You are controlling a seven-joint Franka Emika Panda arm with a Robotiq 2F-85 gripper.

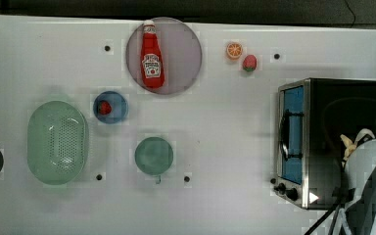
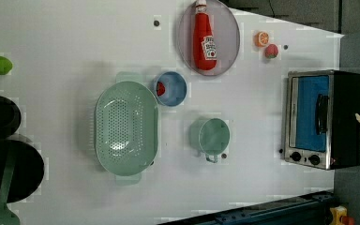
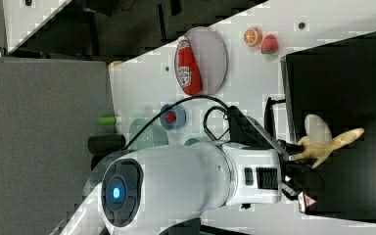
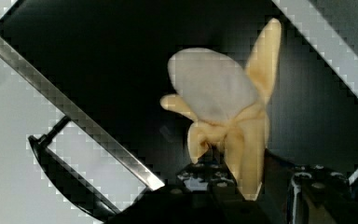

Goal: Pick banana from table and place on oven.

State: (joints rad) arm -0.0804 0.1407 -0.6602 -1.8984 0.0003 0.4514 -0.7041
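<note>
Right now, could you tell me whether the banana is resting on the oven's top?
Cannot tell. In the wrist view the banana, at the gripper, hangs over the oven top, but neither contact nor a gap shows plainly.

The top view looks straight down on the surface. The left view does likewise, showing more at its left. The right view peers past the arm onto the oven. The wrist view hangs near the oven top.

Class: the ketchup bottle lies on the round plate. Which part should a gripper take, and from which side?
Grip the ketchup bottle across its red body, coming straight down from above: it lies flat on the plate, so the jaws can close across its narrow width.
</note>
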